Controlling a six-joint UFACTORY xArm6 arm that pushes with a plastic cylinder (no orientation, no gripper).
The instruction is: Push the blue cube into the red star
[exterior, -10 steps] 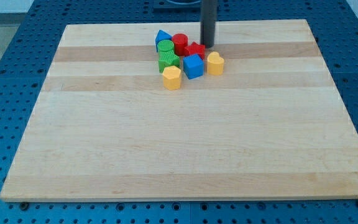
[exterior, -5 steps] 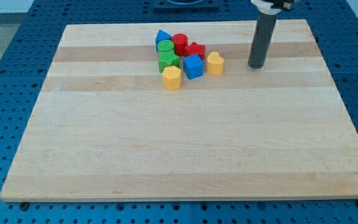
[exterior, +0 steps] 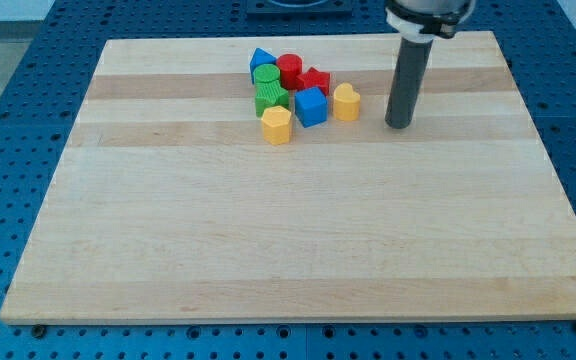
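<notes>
**Crowded cluster, little room for error**

Since I carry no hand at all, only a rod, there is nothing to be wide, narrow or holding; my tip (exterior: 399,125) rests on the bare tabletop (exterior: 288,240), to the view's right of the cluster and apart from every block.

Working from the view's bottom upward, I count eight blocks. Yellow: two, a hexagon-like yellow block (exterior: 276,125) nearest, and a yellow heart (exterior: 345,102) just right of the task's block. Blue: two, the blue cube (exterior: 310,106) in the middle of the group and a blue triangle (exterior: 262,60) at the far edge. Green: two, a green star (exterior: 270,97) with a green cylinder (exterior: 265,76) behind it. Red: two, the red star (exterior: 314,81) and a red cylinder (exterior: 289,68) at the view's top.

The blue cube already sits against, or just beside, the red star's near side. The risk, as I judge it, is the yellow heart: it lies between my tip and the cube, so a straight push leftward would drive the heart in first and shove the cube sideways into the green star. A push from below could also scatter both red blocks.
</notes>
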